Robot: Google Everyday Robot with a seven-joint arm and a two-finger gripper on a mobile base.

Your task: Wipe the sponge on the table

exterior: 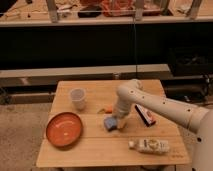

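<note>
Gripper (120, 120) down at table (97, 149) centre, on sponge (110, 123); whether it clamps sponge cannot be told. Orange plate (64, 129) near left edge, cup (77, 98) behind it. Black-and-white block (146, 115) just right of gripper. Bottle (149, 145) lies near front edge. Bare wood between plate and sponge.

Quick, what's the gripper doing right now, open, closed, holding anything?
Gripper: down on the blue sponge near the middle of the table; closed; whether gripping cannot be told.

hand (119, 120) at sponge (110, 123) mid-table (100, 151), bare wood toward plate (64, 131), block (145, 115) just beside, bottle (149, 145) near, cup (77, 98) apart
</note>
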